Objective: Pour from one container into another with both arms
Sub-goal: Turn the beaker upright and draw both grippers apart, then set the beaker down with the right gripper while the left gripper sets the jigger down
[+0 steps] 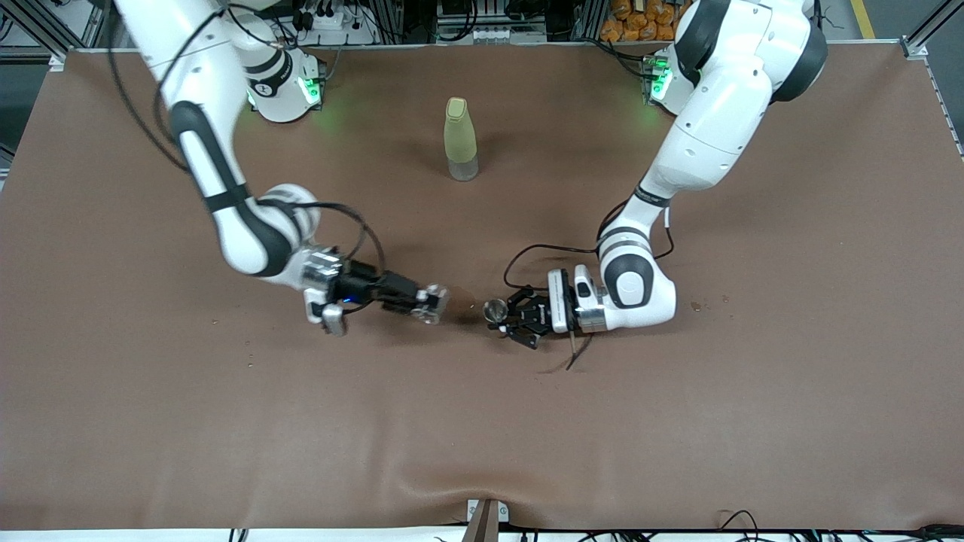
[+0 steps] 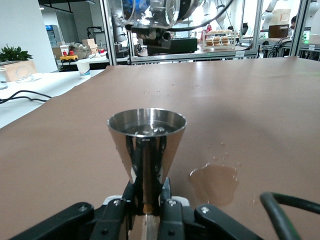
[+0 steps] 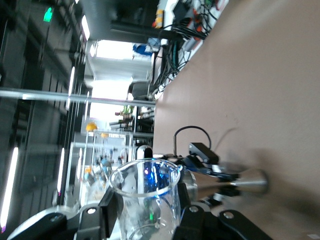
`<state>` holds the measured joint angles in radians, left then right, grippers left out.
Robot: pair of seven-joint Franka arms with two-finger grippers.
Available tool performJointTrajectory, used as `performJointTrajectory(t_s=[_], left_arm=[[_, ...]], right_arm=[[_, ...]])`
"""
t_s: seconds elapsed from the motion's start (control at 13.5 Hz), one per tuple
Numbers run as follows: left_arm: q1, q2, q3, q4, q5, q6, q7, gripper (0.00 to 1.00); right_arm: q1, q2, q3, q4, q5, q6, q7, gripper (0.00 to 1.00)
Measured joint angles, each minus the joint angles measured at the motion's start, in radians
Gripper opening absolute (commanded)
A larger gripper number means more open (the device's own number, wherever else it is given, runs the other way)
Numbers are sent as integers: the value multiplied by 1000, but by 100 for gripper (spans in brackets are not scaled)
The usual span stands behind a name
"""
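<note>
Two small cups meet near the table's middle, each held by one arm. Starting at nine o'clock of the front view, the right gripper [image 1: 431, 304] has its jaws about half open around the tiny clear glass cup [image 1: 432, 301], which is tipped on its side over the brown table cover [image 1: 151, 421], mouth toward three o'clock. A short gap on, the left gripper [image 1: 506, 318] pinches the thin waist of the small silvery metal cup with the flared round rim [image 1: 495, 309], holding it upright; some liquid shows inside it in the left wrist view.

The risk, as I judge it, lies in that gap: the glass mouth looks short of the metal rim, so any pour from here would fall on the cover. A wet patch [image 2: 215, 182] already lies beside the metal cup. The slim waist could also twist in the pinch if bumped.

At twelve o'clock the tall yellow-green bottle [image 1: 460, 138] stands well apart, blocking nothing. A loose black cable [image 1: 576, 354] trails under the left wrist.
</note>
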<state>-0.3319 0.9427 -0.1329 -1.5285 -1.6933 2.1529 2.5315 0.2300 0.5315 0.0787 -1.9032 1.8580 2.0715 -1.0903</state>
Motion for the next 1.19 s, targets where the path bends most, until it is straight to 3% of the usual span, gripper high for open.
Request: performJointTrajectory(t_s=[0.59, 0.89, 1.19], left_arm=[[185, -120, -3, -144, 167, -196, -66, 0], [323, -177, -2, -216, 313, -317, -68, 0], [477, -212, -2, -285, 429, -398, -69, 0]], right_arm=[[-514, 28, -7, 41, -624, -526, -358, 13], [-661, 99, -6, 50, -770, -553, -743, 14], [-718, 140, -7, 71, -820, -547, -1080, 14]])
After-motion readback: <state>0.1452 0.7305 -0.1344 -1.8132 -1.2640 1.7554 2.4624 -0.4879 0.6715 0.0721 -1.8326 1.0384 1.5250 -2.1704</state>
